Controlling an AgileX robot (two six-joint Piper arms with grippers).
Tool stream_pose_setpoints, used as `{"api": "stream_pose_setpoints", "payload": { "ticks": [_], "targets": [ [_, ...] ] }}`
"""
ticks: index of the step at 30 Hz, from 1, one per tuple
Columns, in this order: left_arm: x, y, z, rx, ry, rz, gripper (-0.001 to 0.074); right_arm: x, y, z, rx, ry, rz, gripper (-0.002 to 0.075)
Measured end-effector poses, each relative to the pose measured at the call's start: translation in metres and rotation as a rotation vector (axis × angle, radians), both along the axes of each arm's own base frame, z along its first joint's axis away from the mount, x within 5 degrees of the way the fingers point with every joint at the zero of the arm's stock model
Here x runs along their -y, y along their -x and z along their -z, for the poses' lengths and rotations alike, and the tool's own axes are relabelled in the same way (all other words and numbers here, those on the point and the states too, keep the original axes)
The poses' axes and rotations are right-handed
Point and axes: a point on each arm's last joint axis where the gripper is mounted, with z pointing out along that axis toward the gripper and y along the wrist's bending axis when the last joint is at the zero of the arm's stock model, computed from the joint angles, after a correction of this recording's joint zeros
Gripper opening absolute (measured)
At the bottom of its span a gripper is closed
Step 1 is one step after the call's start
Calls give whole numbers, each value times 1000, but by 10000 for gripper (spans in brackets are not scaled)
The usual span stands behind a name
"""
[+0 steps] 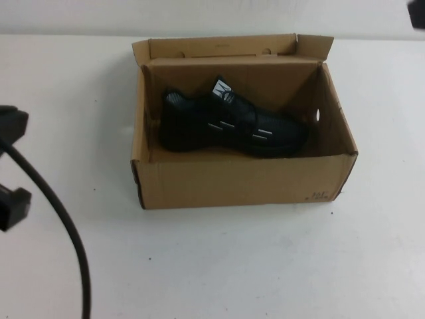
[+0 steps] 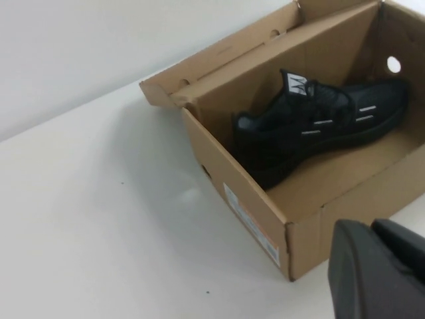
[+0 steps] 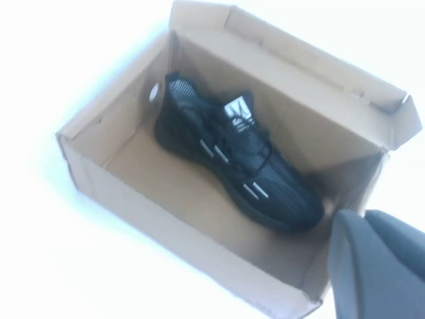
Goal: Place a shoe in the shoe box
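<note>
shoe (image 1: 229, 123) inside shoe box (image 1: 239, 181), toward its rear wall, box mid-table (image 1: 212, 266), flap behind

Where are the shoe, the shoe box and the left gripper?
shoe (image 1: 229, 123): high view, side upper.
shoe box (image 1: 232, 183): high view, near outer wall.
left gripper (image 2: 378, 272): left wrist view, dark finger, beside the box corner.

The shoe box (image 1: 239, 183) is open on top with its flaps (image 1: 226, 46) folded back at the far side, so it's reachable from above; the shoe (image 1: 229, 123) fills the back half, leaving a bare strip of floor along the near wall. Worktop (image 1: 219, 266) in front is open. Left tool (image 1: 13, 169) sits at the left edge with its cable (image 1: 63, 219); right tool (image 3: 378, 266) hangs above the box's corner
</note>
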Motion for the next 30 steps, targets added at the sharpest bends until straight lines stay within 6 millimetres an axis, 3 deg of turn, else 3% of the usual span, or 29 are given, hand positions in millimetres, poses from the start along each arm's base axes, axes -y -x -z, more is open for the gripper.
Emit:
{"api": "stream_pose_setpoints", "payload": {
  "ticks": [5, 11, 18, 23, 30],
  "targets": [
    [8, -2, 18, -30, 22, 29, -1, 20, 38, 45, 131, -101, 47, -16],
    [18, -1, 32, -52, 84, 90, -1, 41, 85, 127, 197, -199, 76, -16],
    [24, -2, 35, -31, 150, 130, -1, 55, 113, 203, 203, -219, 96, -16],
    [25, -2, 35, -43, 192, 120, -1, 59, 121, 222, 211, -220, 97, -16],
    [24, -2, 36, -63, 192, 102, -1, 58, 123, 221, 189, -268, 96, -16]
  ]
}}
